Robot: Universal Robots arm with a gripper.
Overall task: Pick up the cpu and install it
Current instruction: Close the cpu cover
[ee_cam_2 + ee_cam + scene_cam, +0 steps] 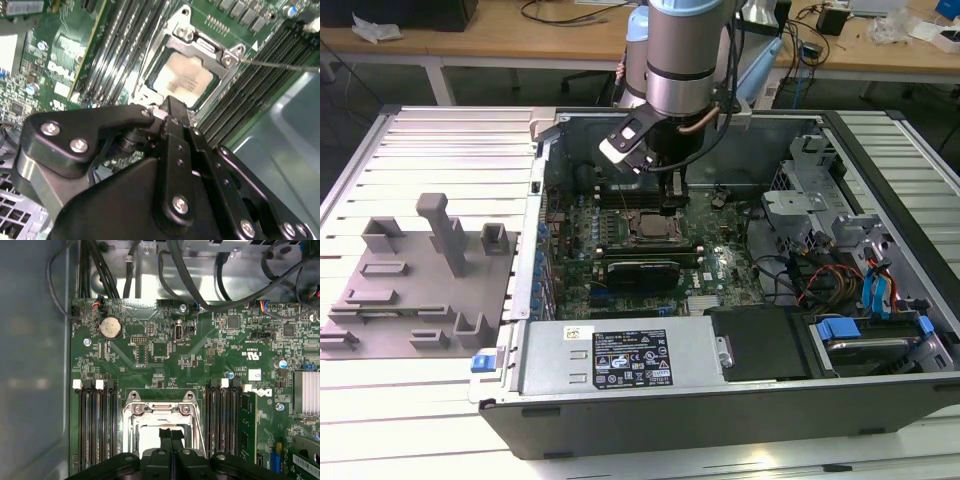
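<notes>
Gripper, jaws pressed together and empty, hung close over the cpu lying in its socket, twelve o'clock from the graphics card in the exterior view; placement seemed done, withdrawal needing a straight lift

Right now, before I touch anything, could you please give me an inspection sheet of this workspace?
surface: slotted metal table; open computer case lies on it.
job's things: cpu sits in the socket frame on the motherboard.
clutter: grey fixture block on the table, at the exterior view's left.
grippers: gripper close over the socket, jaws shut, holding nothing.
cables: black bundle at the board's edge; coloured wires near the drive cage.
surroundings: wooden benches behind.
</notes>
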